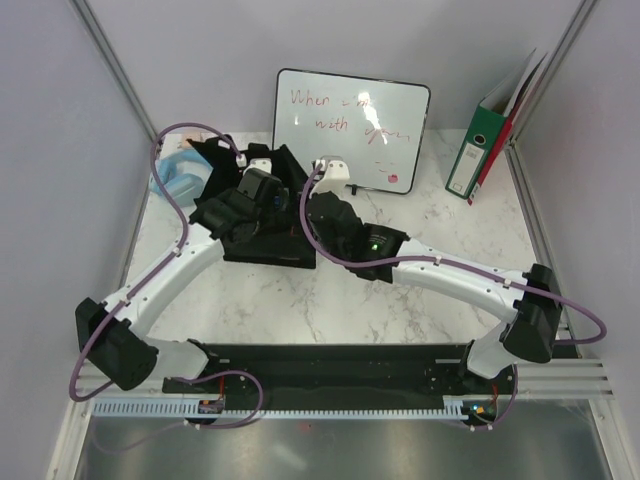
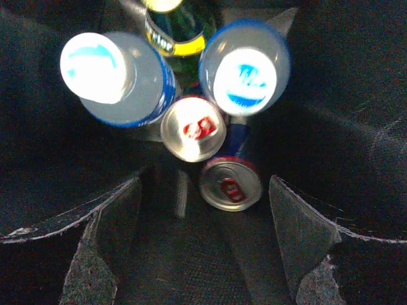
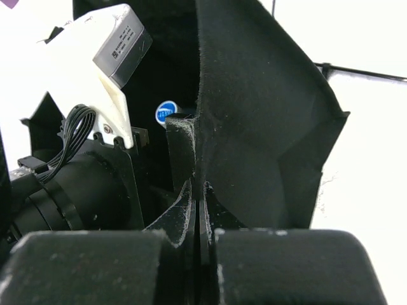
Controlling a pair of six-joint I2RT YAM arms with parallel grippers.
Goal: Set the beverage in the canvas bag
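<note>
The black canvas bag (image 1: 262, 250) stands mid-table. My left gripper (image 1: 255, 195) reaches into its mouth. In the left wrist view the gripper (image 2: 203, 254) is open and empty above the bag's floor (image 2: 191, 273). Below it stand two clear bottles with blue-and-white caps (image 2: 102, 70) (image 2: 245, 73), a green bottle (image 2: 175, 28) and two silver-topped cans (image 2: 193, 129) (image 2: 230, 184). My right gripper (image 1: 325, 205) is shut on the bag's upper edge; in the right wrist view it (image 3: 198, 203) pinches the fabric wall (image 3: 254, 127). A blue cap (image 3: 166, 113) shows inside.
A whiteboard (image 1: 352, 128) with red writing leans at the back. A green binder (image 1: 490, 140) stands at the back right. A blue and clear plastic pack (image 1: 178, 178) lies left of the bag. The left arm's white wrist camera (image 3: 95, 57) is close to my right gripper.
</note>
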